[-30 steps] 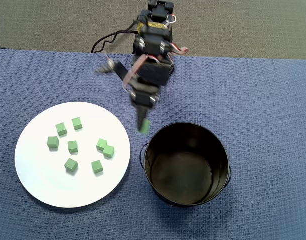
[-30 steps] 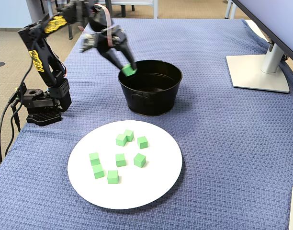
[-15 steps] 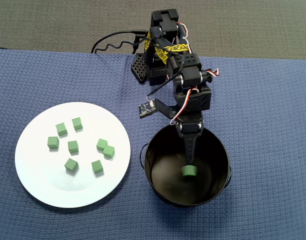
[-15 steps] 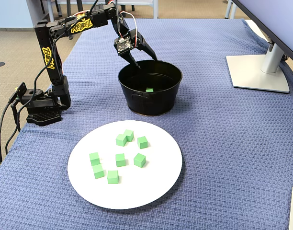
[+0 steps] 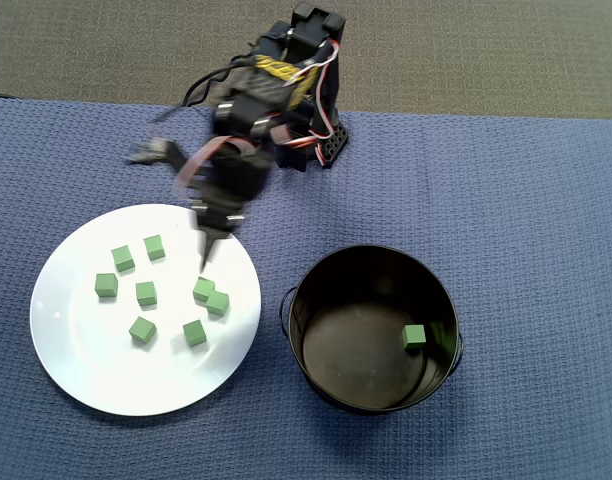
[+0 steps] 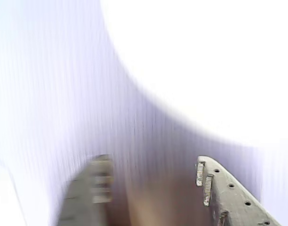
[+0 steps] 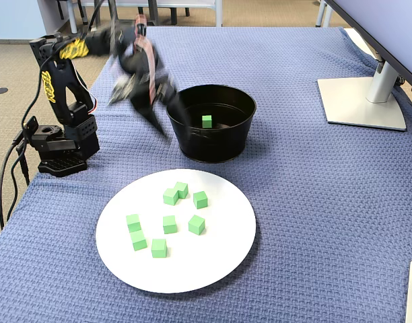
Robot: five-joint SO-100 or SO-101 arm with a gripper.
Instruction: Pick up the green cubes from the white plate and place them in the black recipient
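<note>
Stretching across the whole table is a woven blue cloth [image 5: 546, 200], and on it, left in the overhead view, sits the large round glossy white plate [image 5: 76, 370], wider than anything else out there. Just right of it stands the round glossy black metal pot [image 5: 374, 265], deep-walled, close beside the plate's rim but not touching it. Over at the far edge is the black arm with yellow lettering [image 5: 271, 85], blurred, reaching out over the far rim of the plate. Its two-finger gripper [image 5: 204, 255] hangs above the plate's far right part in the overhead view, and the wrist view shows its fingers [image 6: 214, 188] spread with bare space between them, nothing held. Now the small stuff: eight small matte green cubes [image 5: 146, 294] lie scattered on the plate, two of them touching near the right side [image 5: 211, 296]. One more green cube [image 5: 415, 337] rests inside the pot, against its right wall in the overhead view; the fixed view shows it too [image 7: 207, 121].
</note>
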